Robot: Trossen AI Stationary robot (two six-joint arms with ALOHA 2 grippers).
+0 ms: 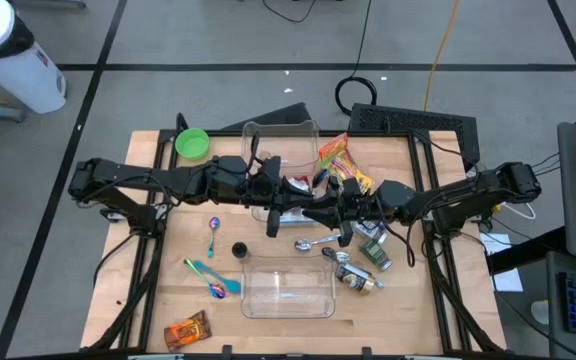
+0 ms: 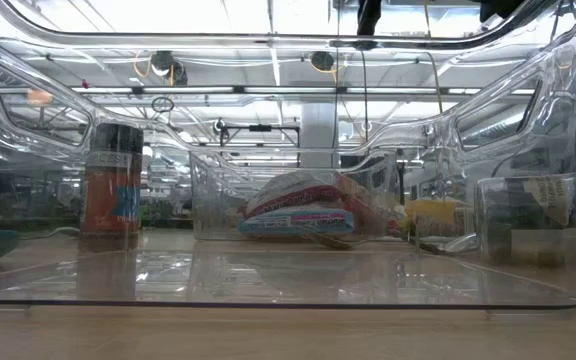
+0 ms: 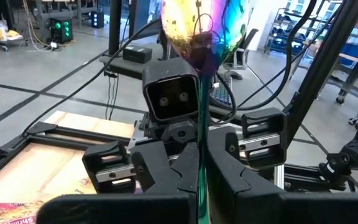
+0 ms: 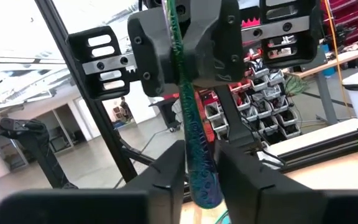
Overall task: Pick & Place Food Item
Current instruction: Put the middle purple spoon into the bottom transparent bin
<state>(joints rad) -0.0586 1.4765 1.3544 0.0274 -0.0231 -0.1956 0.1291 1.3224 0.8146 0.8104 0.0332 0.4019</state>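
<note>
Both claws (image 1: 301, 197) are at one iridescent spoon (image 3: 201, 37) mid-air; both on the handle.

A spoon (image 3: 199, 74) with an iridescent rainbow bowl and a teal-green handle is held up off the desk, bowl end clear of the left hand (image 3: 199, 171). Its handle tip sits between the right hand's (image 4: 201, 171) fingers.

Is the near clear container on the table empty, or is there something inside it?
Empty. In the high view, the near clear container shows only bare wood through its bottom; the snack packets lie by the far one.
</note>
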